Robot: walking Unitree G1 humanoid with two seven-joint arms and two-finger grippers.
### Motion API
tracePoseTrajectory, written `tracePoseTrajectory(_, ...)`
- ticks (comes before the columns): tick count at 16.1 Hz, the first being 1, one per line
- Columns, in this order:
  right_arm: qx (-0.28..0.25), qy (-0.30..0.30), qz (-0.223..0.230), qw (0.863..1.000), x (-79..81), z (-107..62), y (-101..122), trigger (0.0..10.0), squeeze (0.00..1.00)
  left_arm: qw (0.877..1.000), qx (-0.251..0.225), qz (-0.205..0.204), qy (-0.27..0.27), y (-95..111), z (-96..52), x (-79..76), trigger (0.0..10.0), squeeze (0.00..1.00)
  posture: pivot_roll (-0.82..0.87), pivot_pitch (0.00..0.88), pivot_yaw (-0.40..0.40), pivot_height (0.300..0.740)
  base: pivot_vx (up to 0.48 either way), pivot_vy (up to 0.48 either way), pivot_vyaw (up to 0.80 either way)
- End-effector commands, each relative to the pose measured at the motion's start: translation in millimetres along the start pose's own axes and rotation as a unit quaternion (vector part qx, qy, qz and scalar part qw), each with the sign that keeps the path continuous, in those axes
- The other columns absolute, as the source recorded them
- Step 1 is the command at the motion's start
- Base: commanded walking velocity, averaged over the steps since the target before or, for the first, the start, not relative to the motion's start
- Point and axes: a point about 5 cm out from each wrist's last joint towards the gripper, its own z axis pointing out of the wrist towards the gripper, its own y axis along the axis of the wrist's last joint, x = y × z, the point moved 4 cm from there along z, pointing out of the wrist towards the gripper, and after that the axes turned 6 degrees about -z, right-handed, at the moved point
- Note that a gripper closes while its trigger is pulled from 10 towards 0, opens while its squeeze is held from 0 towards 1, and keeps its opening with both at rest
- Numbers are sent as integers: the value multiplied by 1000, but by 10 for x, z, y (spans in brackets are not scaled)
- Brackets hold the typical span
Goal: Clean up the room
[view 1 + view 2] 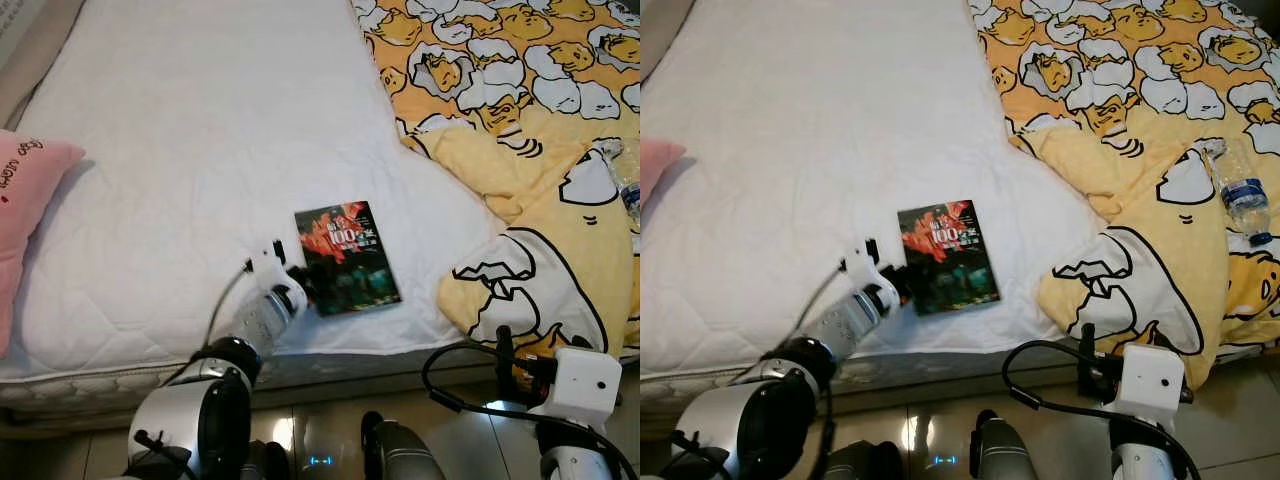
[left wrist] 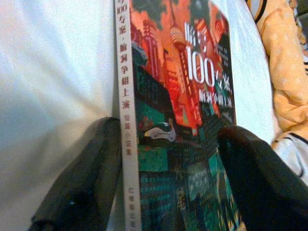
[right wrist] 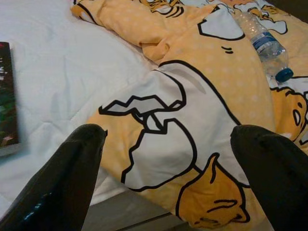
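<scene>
We stood at the foot of a bed in what was plainly a bedroom of a lived-in home. A white quilted mattress cover lay bare across most of the bed, and a yellow cartoon-print duvet was pushed in a heap to its right side, spilling over the edge. A pink pillow sat at the bed's left edge, a paperback book lay near its front edge, and a plastic water bottle rested on the duvet. Below the bed's front edge we saw glossy floor tiles.
</scene>
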Motion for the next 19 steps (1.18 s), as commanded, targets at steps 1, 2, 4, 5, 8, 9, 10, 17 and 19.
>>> tracePoseTrajectory(1, 11, -7, -2, 1000, -30, -29, -41, 10000, 0, 1000, 16, -7, -7, -119, -13, 20, 0, 0, -263, 184, 34, 736, 0, 0, 0)
tracePoseTrajectory(2, 12, -7, -3, 1000, -35, -39, -42, 10000, 0, 1000, 22, 1, -11, -159, -14, 16, 0, 0, -268, 187, 31, 736, 0, 0, 0)
tracePoseTrajectory(4, 16, -6, -6, 1000, -54, -63, -53, 10000, 0, 999, 33, 11, -20, -226, -16, 0, 0, 0, -279, 192, 26, 736, 0, 0, 0)
tracePoseTrajectory(5, 20, -6, -10, 1000, -84, -92, -66, 10000, 0, 999, 42, 11, -24, -302, -19, -4, 0, 0, -291, 193, 20, 736, 0, 0, 0)
tracePoseTrajectory(8, 22, -7, -13, 1000, -106, -115, -67, 10000, 0, 997, 58, -7, -43, -443, -20, -58, 0, 0, -303, 188, 17, 736, 0, 0, 0)
tracePoseTrajectory(9, 22, -8, -13, 1000, -104, -106, -66, 10000, 0, 997, 61, -12, -48, -480, -20, -72, 0, 0, -300, 181, 24, 736, 0, 0, 0)
tracePoseTrajectory(10, 16, -12, -11, 1000, -97, -68, -48, 10000, 0, 996, 67, -10, -54, -511, -14, -105, 0, 0, -296, 160, 44, 736, 0, 0, 0)
tracePoseTrajectory(17, 3, -25, -5, 1000, -99, 31, 3, 10000, 0, 992, 57, -46, -99, -487, 85, -425, 0, 0, -302, 137, 69, 736, 0, 0, 0)
tracePoseTrajectory(19, 0, -26, -3, 1000, -79, 56, 14, 10000, 0, 992, 40, -45, -112, -381, 108, -495, 0, 0, -293, 131, 78, 736, 0, 0, 0)
